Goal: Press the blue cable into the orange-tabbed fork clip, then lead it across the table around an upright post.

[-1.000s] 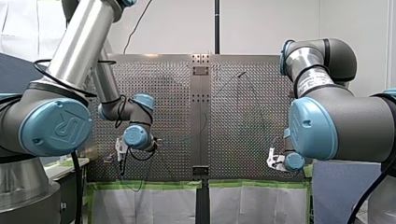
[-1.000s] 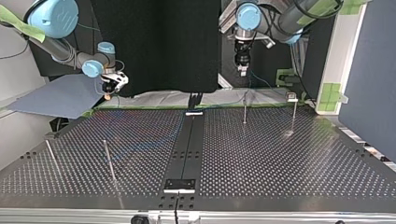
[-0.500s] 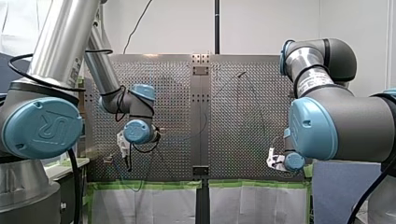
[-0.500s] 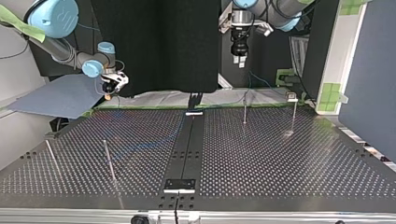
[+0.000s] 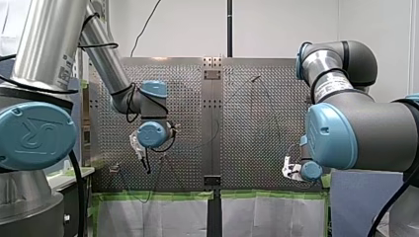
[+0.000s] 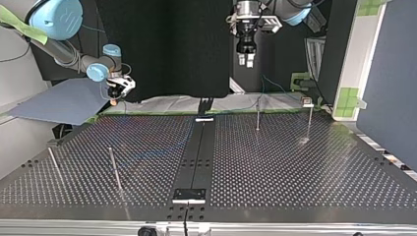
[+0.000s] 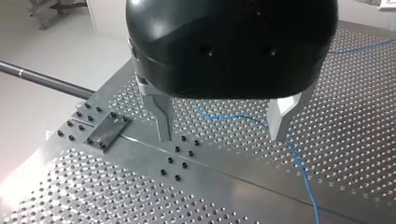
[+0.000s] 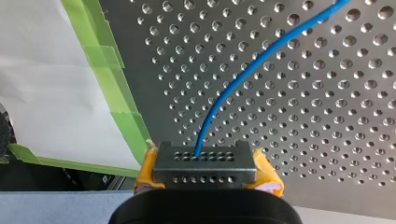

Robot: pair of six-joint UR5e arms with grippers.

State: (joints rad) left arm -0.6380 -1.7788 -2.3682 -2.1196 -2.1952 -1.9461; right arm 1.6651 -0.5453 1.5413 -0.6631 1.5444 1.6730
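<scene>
The blue cable (image 8: 243,70) runs over the perforated table and ends between the yellow pads of my right gripper (image 8: 205,161), which is shut on it at the table's edge. In the top view that gripper (image 6: 115,96) hangs at the far left corner. My left gripper (image 7: 224,137) is open, its metal fingers (image 7: 161,121) spread wide and empty, high above the table's centre strip. A stretch of the cable (image 7: 299,163) lies below it. In the top view it (image 6: 244,59) hovers above the far edge. A small clip (image 6: 307,102) stands at the far right; no orange tab can be made out.
Thin upright posts stand on the table: one at the far right (image 6: 257,115), another beside the clip (image 6: 310,120), two at the near left (image 6: 114,169). A dark centre strip (image 6: 196,152) divides the table. Green tape (image 8: 116,88) lines the edge by my right gripper.
My left arm has lifted its open gripper higher and moved it toward the table's middle. The right arm has kept still with the cable in its grip.
</scene>
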